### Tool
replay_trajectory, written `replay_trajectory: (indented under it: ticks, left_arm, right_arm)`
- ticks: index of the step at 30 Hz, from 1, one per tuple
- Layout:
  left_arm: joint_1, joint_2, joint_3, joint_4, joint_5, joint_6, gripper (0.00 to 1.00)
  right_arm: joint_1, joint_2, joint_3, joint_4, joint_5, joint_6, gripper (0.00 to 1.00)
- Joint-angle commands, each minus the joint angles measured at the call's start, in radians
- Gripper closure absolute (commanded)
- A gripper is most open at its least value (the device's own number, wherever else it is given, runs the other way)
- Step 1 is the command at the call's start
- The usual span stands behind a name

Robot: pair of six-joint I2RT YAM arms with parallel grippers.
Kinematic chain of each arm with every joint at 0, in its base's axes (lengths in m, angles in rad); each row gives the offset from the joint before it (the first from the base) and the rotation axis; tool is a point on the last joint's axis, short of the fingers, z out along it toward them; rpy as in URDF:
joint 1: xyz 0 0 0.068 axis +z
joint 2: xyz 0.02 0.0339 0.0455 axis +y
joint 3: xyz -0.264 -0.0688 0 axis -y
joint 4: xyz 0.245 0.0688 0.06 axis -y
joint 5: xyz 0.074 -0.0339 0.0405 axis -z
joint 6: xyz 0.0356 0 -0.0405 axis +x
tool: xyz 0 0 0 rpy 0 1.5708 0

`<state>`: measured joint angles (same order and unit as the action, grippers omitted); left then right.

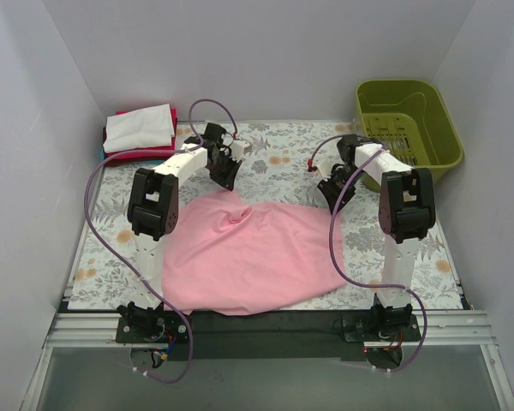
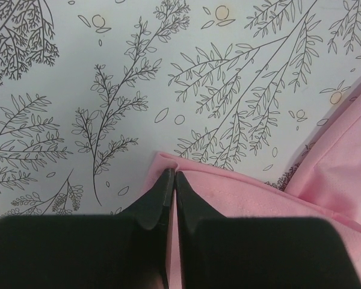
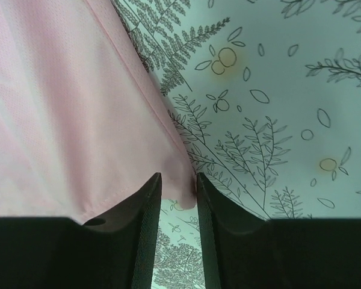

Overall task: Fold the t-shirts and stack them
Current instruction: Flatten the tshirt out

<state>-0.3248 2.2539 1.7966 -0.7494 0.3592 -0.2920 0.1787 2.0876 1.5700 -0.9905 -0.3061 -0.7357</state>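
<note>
A light pink t-shirt (image 1: 248,257) lies spread and rumpled on the floral table cloth (image 1: 283,158) between the arms. My left gripper (image 1: 228,181) is at the shirt's far left edge. In the left wrist view it (image 2: 172,174) is shut on a fold of the pink hem (image 2: 259,198). My right gripper (image 1: 333,200) is at the shirt's far right corner. In the right wrist view it (image 3: 178,177) is open, with a corner of the pink cloth (image 3: 60,108) between its fingers. A folded stack stands at the back left: white (image 1: 140,127) on red (image 1: 146,155), with a sliver of teal (image 1: 101,152).
An olive-green plastic basket (image 1: 428,158) stands at the back right corner. Grey walls close in the table on three sides. The arm bases and a black rail (image 1: 265,324) run along the near edge.
</note>
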Motion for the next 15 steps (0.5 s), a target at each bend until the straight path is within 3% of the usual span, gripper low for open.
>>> replay_trajectory:
  ticks: [1, 6, 15]
  left_arm:
    - [-0.005, -0.037, 0.037, -0.002, 0.010, 0.007, 1.00]
    - [0.000, -0.062, 0.043, -0.027, 0.043, 0.008, 1.00]
    - [0.033, -0.077, 0.069, -0.054, 0.090, -0.039, 1.00]
  right_arm:
    - [-0.022, -0.055, 0.077, -0.033, -0.013, -0.019, 0.60]
    - [-0.022, -0.021, 0.133, -0.042, -0.027, -0.027, 0.51]
    - [-0.005, 0.051, 0.144, -0.068, -0.034, -0.059, 0.48]
